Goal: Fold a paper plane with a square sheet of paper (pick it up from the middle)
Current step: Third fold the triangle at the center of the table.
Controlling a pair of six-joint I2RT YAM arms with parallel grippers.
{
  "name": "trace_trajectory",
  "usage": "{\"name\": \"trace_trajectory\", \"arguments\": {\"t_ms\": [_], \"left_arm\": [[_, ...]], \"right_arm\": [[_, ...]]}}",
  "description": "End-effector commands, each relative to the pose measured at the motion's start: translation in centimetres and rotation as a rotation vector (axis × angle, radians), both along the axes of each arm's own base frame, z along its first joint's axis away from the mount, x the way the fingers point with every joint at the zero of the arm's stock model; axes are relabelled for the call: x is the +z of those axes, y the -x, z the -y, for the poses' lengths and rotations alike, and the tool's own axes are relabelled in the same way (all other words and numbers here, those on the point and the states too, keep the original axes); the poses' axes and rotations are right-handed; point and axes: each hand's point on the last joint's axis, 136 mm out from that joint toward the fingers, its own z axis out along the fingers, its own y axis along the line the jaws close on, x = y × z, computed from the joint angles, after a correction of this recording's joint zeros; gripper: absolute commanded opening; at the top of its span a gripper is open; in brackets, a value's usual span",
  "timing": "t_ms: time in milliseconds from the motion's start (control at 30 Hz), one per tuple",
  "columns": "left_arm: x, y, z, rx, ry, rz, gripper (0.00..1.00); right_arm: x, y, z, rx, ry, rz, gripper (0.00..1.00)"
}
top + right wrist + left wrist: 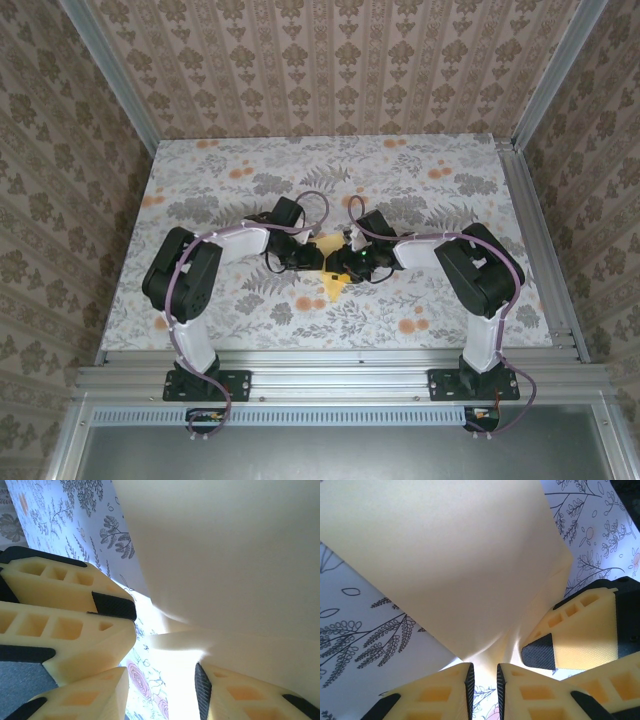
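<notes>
Paper (333, 285) mid-table, tented between the two arms. Left gripper (485, 674) nearly closed, tips apart at the raised fold. Right gripper (162, 680) open, facing the left; paper edge just ahead of its gap.

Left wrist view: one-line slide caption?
Left gripper slightly open at the yellow paper's creased edge, with the floral tablecloth beneath.

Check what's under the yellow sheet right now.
The floral table cover runs under the raised square sheet of paper, with the left pincer slightly open at its lower end. The right pincer stands open beside it. The cover directly beneath the sheet is hidden.
</notes>
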Motion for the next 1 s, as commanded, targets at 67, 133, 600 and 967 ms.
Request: {"name": "trace_trajectory", "arguments": {"t_ms": [67, 133, 600, 967], "left_arm": [[0.8, 0.2, 0.0, 0.013, 0.021, 0.01, 0.22], [0.8, 0.2, 0.0, 0.013, 0.029, 0.008, 0.22], [-0.9, 0.0, 0.1, 0.01, 0.017, -0.018, 0.23], [-2.2, 0.6, -0.3, 0.008, -0.007, -0.047, 0.22]], "right_arm": [[-3.6, 1.2, 0.8, 0.002, 0.091, -0.038, 0.4], [-3.7, 1.3, 0.7, 0.005, 0.091, -0.041, 0.36], [-4.1, 1.6, 0.6, 0.027, 0.11, -0.041, 0.16], [-4.2, 1.4, 0.1, 0.037, 0.108, -0.033, 0.14]]}}
